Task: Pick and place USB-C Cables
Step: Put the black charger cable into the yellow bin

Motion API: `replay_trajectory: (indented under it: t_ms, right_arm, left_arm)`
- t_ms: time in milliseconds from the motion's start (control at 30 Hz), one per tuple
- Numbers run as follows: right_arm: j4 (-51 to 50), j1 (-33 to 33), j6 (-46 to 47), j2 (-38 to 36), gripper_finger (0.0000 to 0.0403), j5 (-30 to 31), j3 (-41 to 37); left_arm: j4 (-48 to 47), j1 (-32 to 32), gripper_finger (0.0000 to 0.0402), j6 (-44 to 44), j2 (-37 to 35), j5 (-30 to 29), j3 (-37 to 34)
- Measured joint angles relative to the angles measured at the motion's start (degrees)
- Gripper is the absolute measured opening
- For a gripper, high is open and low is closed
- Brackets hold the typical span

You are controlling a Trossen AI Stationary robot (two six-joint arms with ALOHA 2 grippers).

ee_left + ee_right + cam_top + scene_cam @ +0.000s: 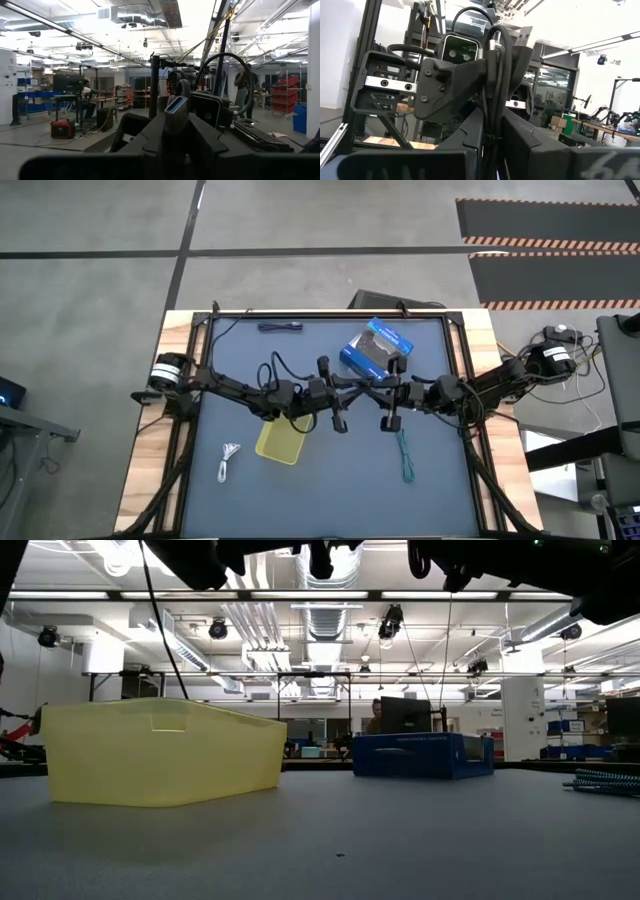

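Observation:
The white cable [228, 461] lies on the blue mat left of the yellow tray [280, 443]. The teal-green cable [407, 456] lies right of the tray and shows at the edge of the low view [605, 780]. The dark purple cable [282, 327] rests near the far edge. Black cables show on the arms. My left gripper [346, 392] and right gripper [382, 394] hang high over the middle of the mat, facing each other. Both are shut and hold nothing. In each wrist view, my left gripper [177, 131] and my right gripper [492, 132] look level at the other arm.
A blue and black retail box [375, 348] stands on the mat beyond the grippers, also in the low view [420, 755]. The tray [160, 750] sits just nearer than my left gripper. The mat has open room along the near edge. Frame rails border the mat.

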Motion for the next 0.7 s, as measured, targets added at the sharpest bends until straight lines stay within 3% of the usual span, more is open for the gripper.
replay_trajectory:
  t_ms: [467, 700]
  right_arm:
    - [-1.8, 0.0, 1.1, -1.8, 0.0163, 1.6, 0.0]
    - [-9.6, 0.0, 2.6, -7.5, 0.0189, 2.8, 0.0]
  left_arm:
    - [-1.1, 0.0, 0.0038, -0.1, -0.2, -1.2, -0.6]
    - [-16.1, -1.2, 0.0039, -0.8, -5.2, -9.6, -0.3]
